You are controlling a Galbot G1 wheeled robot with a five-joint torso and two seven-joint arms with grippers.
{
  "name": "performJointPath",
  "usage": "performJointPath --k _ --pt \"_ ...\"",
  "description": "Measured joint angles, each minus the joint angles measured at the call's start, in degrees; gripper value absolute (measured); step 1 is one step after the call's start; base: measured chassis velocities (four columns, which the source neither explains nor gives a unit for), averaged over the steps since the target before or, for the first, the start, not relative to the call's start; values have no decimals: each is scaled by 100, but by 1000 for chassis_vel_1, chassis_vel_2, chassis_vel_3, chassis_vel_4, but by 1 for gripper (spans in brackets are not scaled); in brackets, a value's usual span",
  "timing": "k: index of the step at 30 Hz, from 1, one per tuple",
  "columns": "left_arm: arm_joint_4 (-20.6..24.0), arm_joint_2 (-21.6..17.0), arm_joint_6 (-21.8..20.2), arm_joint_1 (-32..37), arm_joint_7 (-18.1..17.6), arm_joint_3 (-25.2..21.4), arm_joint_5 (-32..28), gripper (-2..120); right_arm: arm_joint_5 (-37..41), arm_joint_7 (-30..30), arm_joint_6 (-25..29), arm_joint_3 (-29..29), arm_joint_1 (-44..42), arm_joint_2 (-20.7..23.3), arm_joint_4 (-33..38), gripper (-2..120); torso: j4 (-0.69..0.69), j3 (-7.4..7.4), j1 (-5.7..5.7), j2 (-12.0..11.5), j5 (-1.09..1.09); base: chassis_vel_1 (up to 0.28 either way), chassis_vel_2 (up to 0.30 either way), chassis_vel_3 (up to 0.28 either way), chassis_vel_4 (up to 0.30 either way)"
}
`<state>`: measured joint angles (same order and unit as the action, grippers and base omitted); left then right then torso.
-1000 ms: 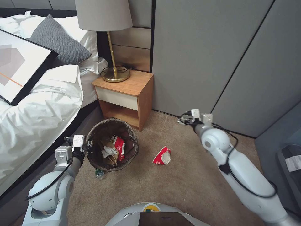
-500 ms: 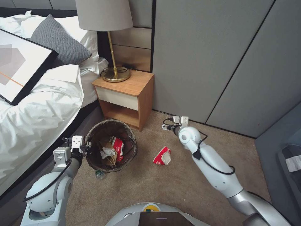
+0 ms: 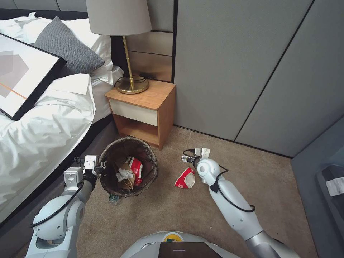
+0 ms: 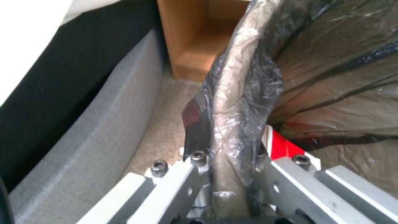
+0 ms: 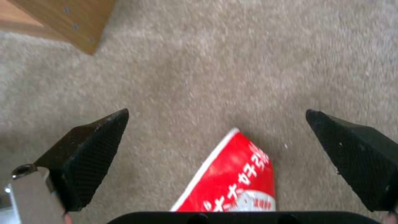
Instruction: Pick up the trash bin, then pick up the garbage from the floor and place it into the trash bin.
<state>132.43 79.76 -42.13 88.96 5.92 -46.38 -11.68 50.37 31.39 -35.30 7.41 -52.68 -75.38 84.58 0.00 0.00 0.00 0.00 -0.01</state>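
**Beside the bin, a light crumpled wrapper waits under spread jaws**

On the beige-brown short-pile carpet (image 3: pixel 186 211), just to the right of the bin, a crumpled red-and-white paper wrapper (image 3: pixel 185 178) is seen lying flat, apart from the bin and close to the right gripper (image 5: pixel 215 140). That gripper is held directly above the wrapper with its two black textured pads (image 5: pixel 89 149) spread wide and nothing between them; in the right wrist view the wrapper's pointed red end sits between the pads, nearer the palm.

The wrapper is judged to be very light, thin and soft, so it is likely to fold or slide on the pile rather than resist. A hold is best taken across its raised, creased middle, where the folds give the pads something to pinch; the flat pointed tip would probably slip out. Little force should be needed, though the pads would have to reach right down to the carpet.

The small round bin lined with a dark brown-black bag (image 3: pixel 128 165) is gripped at its left rim by the left gripper (image 4: pixel 226 169), whose jaws are closed on the bag-covered edge (image 4: pixel 232 102). The liner looks thin and slippery, so the rim beneath is what carries the load. Inside the bin, a white tissue wad (image 3: pixel 124 174), brown paper and red wrappers are already gathered. A small plastic bottle (image 3: pixel 113 198) lies on the carpet at the bin's near side.
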Motion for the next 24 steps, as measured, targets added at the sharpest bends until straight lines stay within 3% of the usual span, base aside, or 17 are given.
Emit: performJointPath --k 24 --pt "-85 49 0 -22 58 66 95 0 -664 -315 183 430 -422 -390 -531 100 1 0 0 0 1 0 0 0 0"
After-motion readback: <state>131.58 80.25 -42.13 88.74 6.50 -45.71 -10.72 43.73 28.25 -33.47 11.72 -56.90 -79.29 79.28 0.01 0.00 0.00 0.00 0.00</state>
